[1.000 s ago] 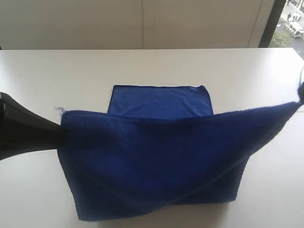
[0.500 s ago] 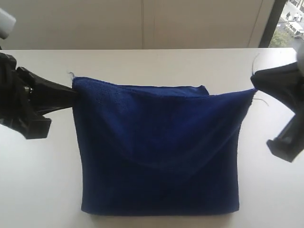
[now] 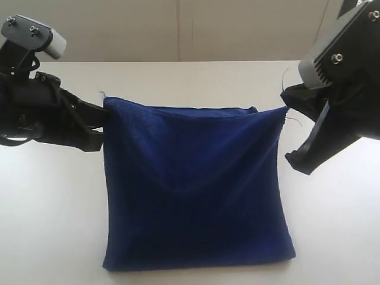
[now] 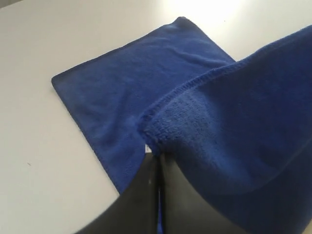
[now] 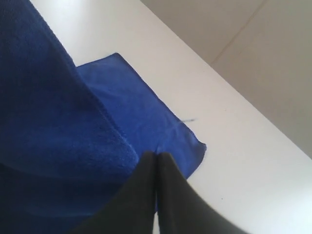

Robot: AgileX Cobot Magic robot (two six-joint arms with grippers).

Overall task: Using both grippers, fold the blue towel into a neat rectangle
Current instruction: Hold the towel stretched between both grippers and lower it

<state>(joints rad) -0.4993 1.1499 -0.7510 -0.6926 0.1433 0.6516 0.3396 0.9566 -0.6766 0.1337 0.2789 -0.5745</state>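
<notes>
Your left pincer [image 3: 102,120] is clamped tight on the left corner of the blue towel [image 3: 196,190]. The towel's lower half lies flat on the worktop [image 3: 53,225]. Its lifted edge now sits further back than a second ago, but still high and well short of the far hem, so the fold isn't ready to lay down. Your right pincer [image 3: 286,102] is clamped on the right corner. No container is in view.

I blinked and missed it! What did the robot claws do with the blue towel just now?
The left gripper and right gripper carried the raised edge of the blue towel away over the flat part, toward its far edge, and came closer together. The flat strip that showed before is still largely uncovered. Nothing was let go: both stay shut on their corners, and the folded near end stays on the table.
</notes>
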